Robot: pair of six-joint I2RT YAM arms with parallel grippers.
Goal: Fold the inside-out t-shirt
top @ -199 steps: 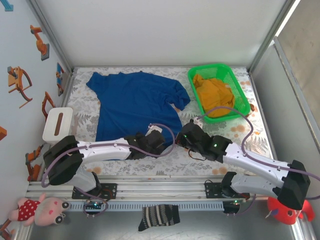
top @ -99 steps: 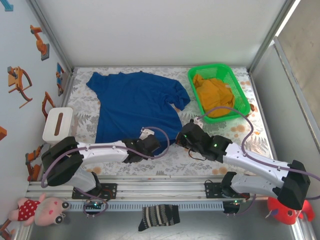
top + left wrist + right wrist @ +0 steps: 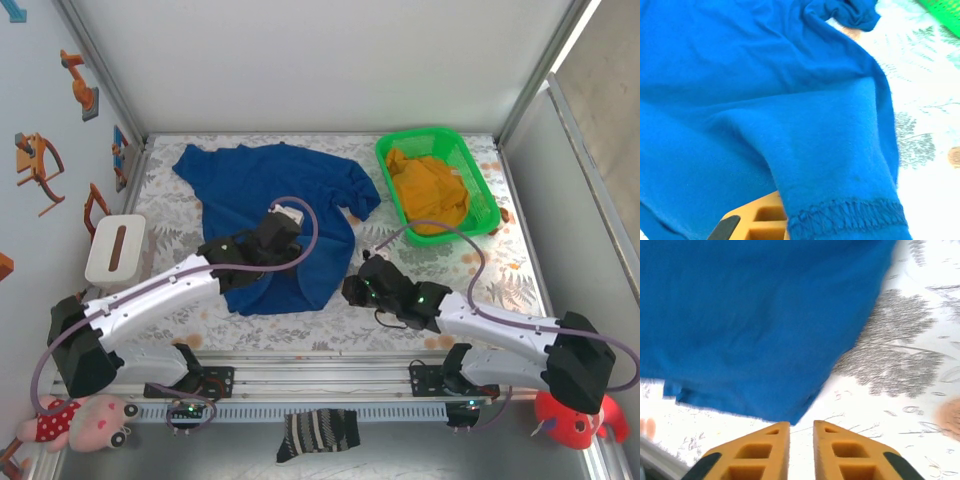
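- The left gripper (image 3: 777, 220) has closed its jaws on the hem of the inside-out t-shirt (image 3: 265, 185) and swung from the near hem to over the shirt's middle.
- The shirt's near part is lifted and bunched under that arm.
- The right gripper (image 3: 801, 425) has drawn back toward the near edge, jaws now a slit apart, empty.

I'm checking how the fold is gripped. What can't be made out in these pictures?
- Hold of the left gripper: in the left wrist view the t-shirt drapes over the fingers; in the top view the left arm hides them.
- Near-left edge of the t-shirt: top view, the left arm lies across it.
- Floor of the basket: top view, the yellow garment covers it.
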